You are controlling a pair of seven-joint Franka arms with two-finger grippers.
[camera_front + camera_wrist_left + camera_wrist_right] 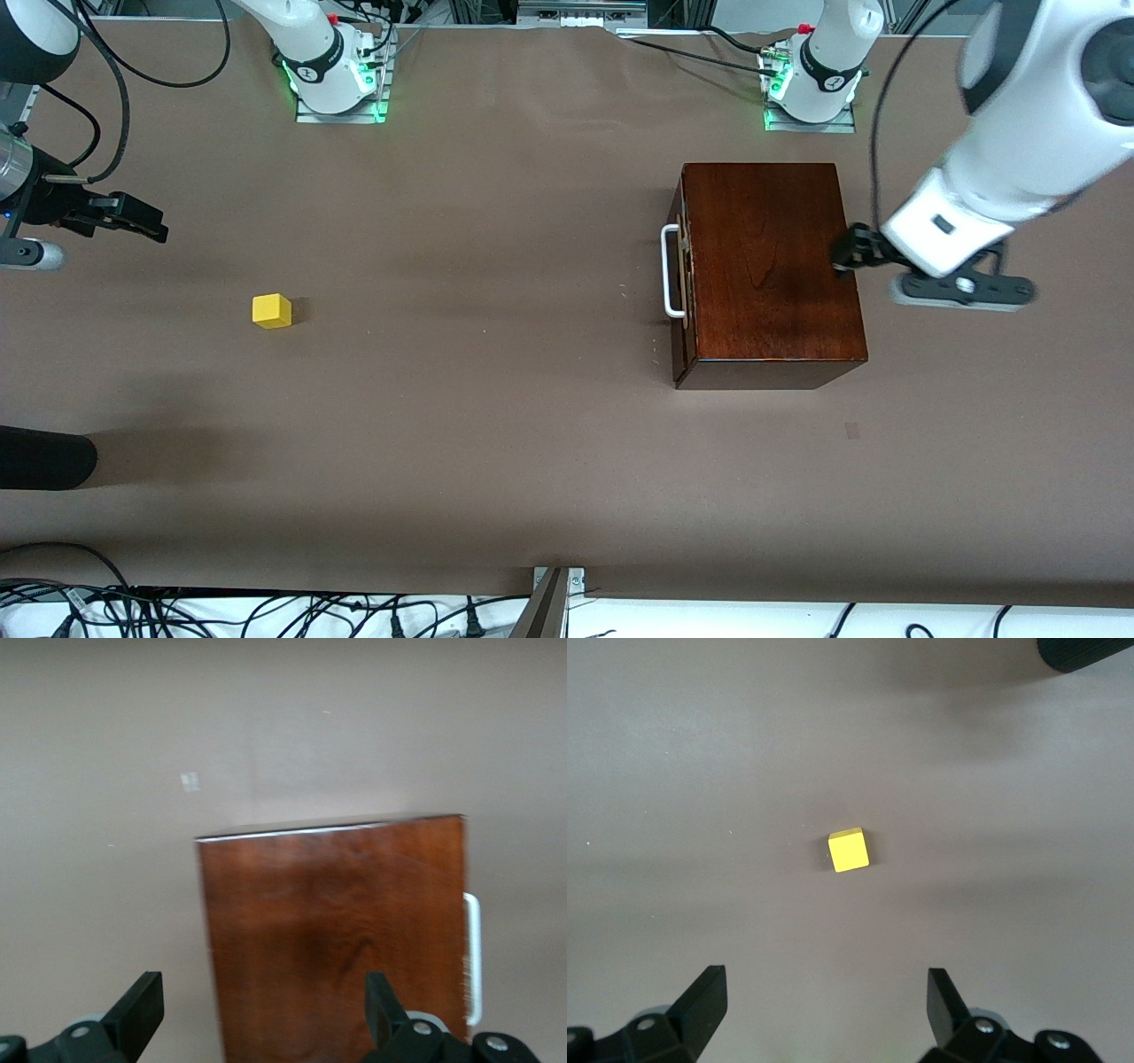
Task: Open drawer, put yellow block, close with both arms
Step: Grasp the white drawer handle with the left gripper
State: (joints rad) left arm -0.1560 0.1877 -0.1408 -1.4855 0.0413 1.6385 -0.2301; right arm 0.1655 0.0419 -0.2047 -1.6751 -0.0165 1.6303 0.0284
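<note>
Opening not yet begun — the drawer (680,270) sits shut in its box (771,266). Left gripper (261,1010) hovers over the box edge, right gripper (824,1005) above the yellow block (271,311) on the bench (496,425) — both fingers spread, empty. Next: reach the handle (670,270).

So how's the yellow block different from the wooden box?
The yellow block is a small bright cube; the wooden box is far bigger, dark and glossy. The block is plain; the box has a white handle. The block lies toward the right arm's end, the box toward the left arm's. Both rest on the table, ungripped.
</note>
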